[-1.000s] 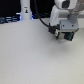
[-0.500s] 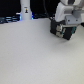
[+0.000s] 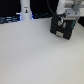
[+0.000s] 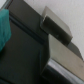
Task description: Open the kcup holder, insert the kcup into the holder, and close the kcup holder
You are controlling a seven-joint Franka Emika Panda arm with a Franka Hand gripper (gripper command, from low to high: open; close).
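The kcup holder [image 3: 62, 28] is a black boxy unit at the far right of the white table in the exterior view. My gripper [image 3: 66, 19] hangs right above and against its top. In the blurred wrist view the holder's black surfaces [image 4: 25, 50] fill the frame. Two grey fingers [image 4: 57, 27] stand wide apart on either side of a black part of it. A teal-green patch [image 4: 4, 27] shows at the frame's edge, and I cannot tell whether it is the kcup. No kcup shows in the exterior view.
A tall white bottle-shaped object [image 3: 25, 10] stands at the back on the exterior view's left, before a dark backdrop. The white tabletop [image 3: 35, 55] spreads in front of the holder.
More of the black holder shows now. The gripper stays over the holder at the far right.
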